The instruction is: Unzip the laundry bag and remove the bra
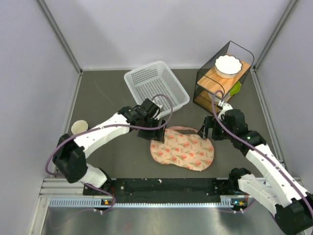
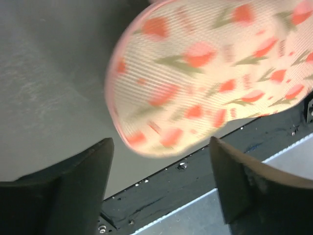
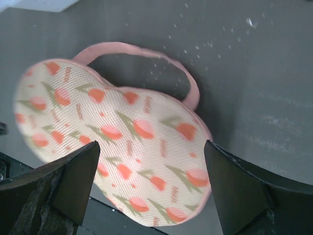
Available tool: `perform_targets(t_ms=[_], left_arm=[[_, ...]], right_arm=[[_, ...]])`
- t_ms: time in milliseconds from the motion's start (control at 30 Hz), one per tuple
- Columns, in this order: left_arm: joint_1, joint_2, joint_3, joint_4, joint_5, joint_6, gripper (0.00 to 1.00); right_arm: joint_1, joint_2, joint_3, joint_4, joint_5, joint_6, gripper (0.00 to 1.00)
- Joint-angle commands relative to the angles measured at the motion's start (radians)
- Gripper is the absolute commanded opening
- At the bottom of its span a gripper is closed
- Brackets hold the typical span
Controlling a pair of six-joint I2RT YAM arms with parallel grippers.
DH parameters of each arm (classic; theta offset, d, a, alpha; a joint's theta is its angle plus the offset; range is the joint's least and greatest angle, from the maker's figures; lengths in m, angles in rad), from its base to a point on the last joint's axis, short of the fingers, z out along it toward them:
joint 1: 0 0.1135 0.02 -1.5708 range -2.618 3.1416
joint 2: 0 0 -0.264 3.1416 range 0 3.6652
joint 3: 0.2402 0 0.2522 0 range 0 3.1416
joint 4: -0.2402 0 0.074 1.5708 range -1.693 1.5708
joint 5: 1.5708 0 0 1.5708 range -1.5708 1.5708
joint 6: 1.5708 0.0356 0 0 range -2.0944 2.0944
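While both claws stand spread and empty, the left gripper (image 1: 150,133) hangs at one end of the laundry bag (image 1: 183,152), the right gripper (image 1: 206,131) at the other — placed, I'd guess, to pin it and find the zip. Bag lies flat, closed — bra unseen, presumably inside.

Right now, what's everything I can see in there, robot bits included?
laundry bag: one, beige-pink with red-orange flowers, pink loop, table's near middle
basket: one, white perforated, far middle
rack: one, black wire with wooden shelves, far right
bowls: two, one white on rack's top shelf, one whitish on lower shelf
green item: one, lower shelf, partly hidden
cup: one, cream, left edge
table: one, dark grey
left arm: one, white and black, jaws open at the bag's left end
right arm: one, white and black, jaws open at the bag's right end
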Motion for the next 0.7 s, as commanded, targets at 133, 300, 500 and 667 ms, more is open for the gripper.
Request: perform_targets(t_ms=[133,300,500,667], left_arm=[[-0.056,-0.255,-0.005,0.077,-0.232,-0.073,0.96],[-0.125,-0.215,-0.03,0.124,-0.198,-0.073,0.93],[-0.153,-0.184,-0.063,0.235,-0.124,-0.041,0.93],[-0.159,-0.195,-0.143,0.354,-0.034,0.043,0.94]], right_arm=[[0.008,-0.007,-0.094,-0.051,0.11,0.219,0.89],[0.006,-0.038,-0.164,-0.05,0.133,0.394,0.89],[0.008,-0.119,-0.267,-0.007,0.121,0.517,0.9],[0.008,-0.124,-0.373,0.137,0.021,0.546,0.84]])
